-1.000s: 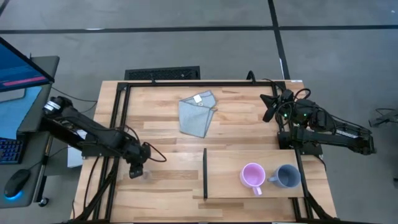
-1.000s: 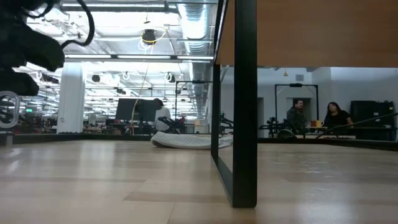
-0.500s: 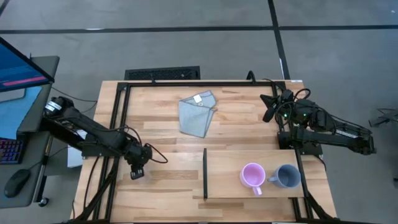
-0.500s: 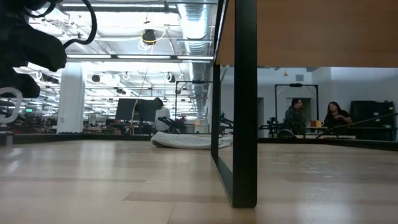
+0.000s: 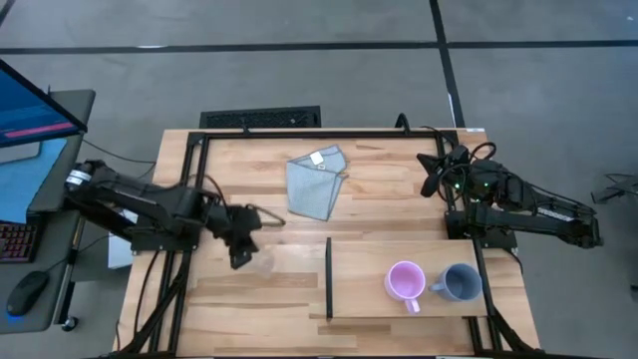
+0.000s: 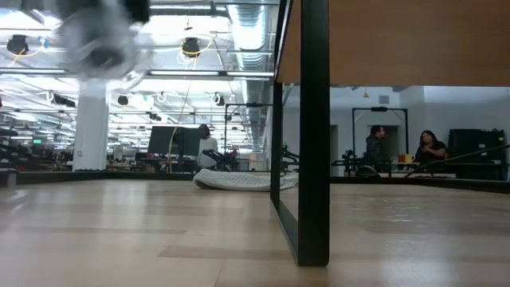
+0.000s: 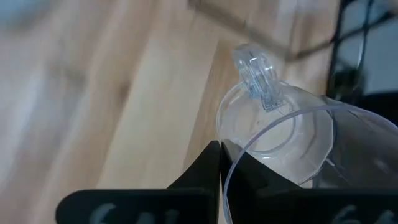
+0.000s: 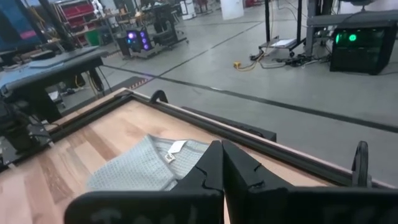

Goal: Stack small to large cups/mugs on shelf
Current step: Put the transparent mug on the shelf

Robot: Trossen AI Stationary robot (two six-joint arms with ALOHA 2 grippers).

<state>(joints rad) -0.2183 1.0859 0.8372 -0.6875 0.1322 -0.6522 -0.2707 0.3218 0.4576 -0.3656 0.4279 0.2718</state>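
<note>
The clear cup [image 7: 280,143] is gripped in the left gripper [image 5: 242,249] above the table, left of the shelf [image 5: 359,279], where the pink mug [image 5: 405,280] and grey mug [image 5: 460,283] stand unstacked; the right gripper [image 8: 221,163], closed, is parked.

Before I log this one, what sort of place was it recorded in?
Probably an open robotics lab or workshop: a framed wooden workbench stands on a concrete floor, rows of ceiling lights run deep behind it, and people sit at benches among equipment.

A grey concrete floor [image 5: 299,60] crossed by dark seams surrounds the light-wood bench [image 5: 249,199]. Beyond it, long ceiling strip lights [image 6: 199,73] brighten an open workshop where seated people [image 6: 430,151] gather at desks.
</note>
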